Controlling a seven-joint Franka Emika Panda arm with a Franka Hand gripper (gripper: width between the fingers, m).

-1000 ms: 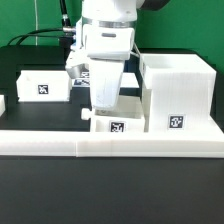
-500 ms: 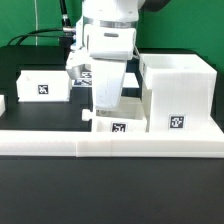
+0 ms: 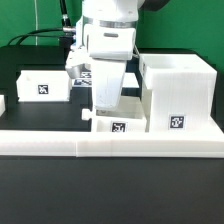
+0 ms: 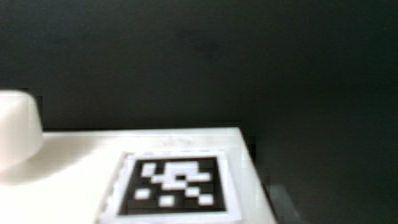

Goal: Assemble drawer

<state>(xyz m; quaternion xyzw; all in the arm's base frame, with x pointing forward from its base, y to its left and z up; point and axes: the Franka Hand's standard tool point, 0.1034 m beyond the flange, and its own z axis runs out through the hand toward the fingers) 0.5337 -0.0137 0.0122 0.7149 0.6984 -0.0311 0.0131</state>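
The large cube-shaped white housing (image 3: 181, 92) stands on the exterior view's right with a marker on its front. A small white tray box (image 3: 117, 123) with a knob (image 3: 85, 114) sits against the housing's left side. My gripper (image 3: 106, 106) is lowered straight onto this tray; its fingers are hidden behind the hand and the tray wall. A second tray box (image 3: 45, 85) lies further left. The wrist view shows a white marked surface (image 4: 175, 183) close up, a rounded white shape (image 4: 15, 132) beside it and black table beyond; no fingertips show clearly.
A long low white border bar (image 3: 110, 143) runs across the front, touching the tray and the housing. Another small white piece (image 3: 2, 103) shows at the left edge. Tagged white parts (image 3: 82, 74) lie behind the arm. Cables hang at the back left.
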